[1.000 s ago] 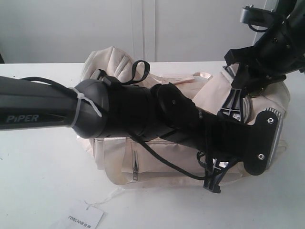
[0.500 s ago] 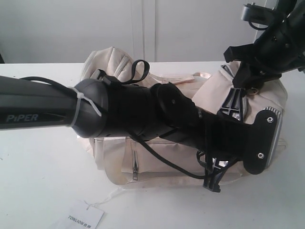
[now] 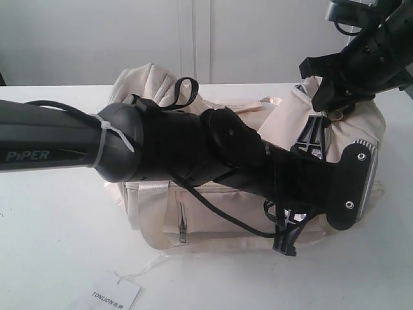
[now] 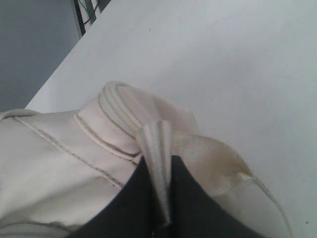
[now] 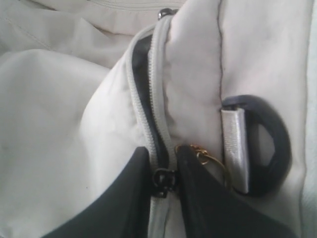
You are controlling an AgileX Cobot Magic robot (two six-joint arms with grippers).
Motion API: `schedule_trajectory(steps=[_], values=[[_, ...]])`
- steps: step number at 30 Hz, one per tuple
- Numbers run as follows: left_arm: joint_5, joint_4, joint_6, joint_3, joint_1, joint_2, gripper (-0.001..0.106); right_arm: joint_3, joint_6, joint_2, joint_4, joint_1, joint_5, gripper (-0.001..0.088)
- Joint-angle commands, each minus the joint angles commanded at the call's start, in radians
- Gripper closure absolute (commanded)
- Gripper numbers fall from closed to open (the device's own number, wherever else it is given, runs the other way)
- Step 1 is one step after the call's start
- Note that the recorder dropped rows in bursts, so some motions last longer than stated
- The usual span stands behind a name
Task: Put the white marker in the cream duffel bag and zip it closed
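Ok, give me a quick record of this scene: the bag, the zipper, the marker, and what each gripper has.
bag: cream duffel bag lying on the white table
zipper: partly open, dark gap showing past the zipper slider
white marker: not visible in any view
left gripper: shut on a cream fabric strap at the bag's end
right gripper: shut on the zipper slider, gold chain pull beside it
other: TONLION paper tag on the table

Both clamped (jaws narrow): left gripper [image 4: 158, 161], right gripper [image 5: 163, 148]; left arm [image 3: 161, 152] stretched across
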State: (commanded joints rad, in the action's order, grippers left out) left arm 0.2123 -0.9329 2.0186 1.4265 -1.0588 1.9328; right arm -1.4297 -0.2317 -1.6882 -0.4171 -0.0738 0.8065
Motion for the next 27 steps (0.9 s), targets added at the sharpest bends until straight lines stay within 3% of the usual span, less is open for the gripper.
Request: schedule_trajectory(steps=[12, 21, 23, 27], values=[[0.149, 0.000, 0.030, 0.000, 0.000, 0.000, 0.105, 0.000, -0.033, -0.040, -0.057, 0.000, -0.107, 0.0868], [0.116, 0.007, 0.018, 0.000, 0.000, 0.000, 0.105, 0.000, -0.033, -0.044, -0.068, 0.000, -0.154, 0.0867], [0.090, -0.008, 0.018, 0.000, 0.000, 0.000, 0.105, 0.000, -0.033, -0.043, -0.068, 0.000, -0.138, 0.0821], [0.071, -0.010, 0.018, 0.000, 0.000, 0.000, 0.105, 0.000, -0.033, -0.039, -0.068, 0.000, -0.110, 0.0601]])
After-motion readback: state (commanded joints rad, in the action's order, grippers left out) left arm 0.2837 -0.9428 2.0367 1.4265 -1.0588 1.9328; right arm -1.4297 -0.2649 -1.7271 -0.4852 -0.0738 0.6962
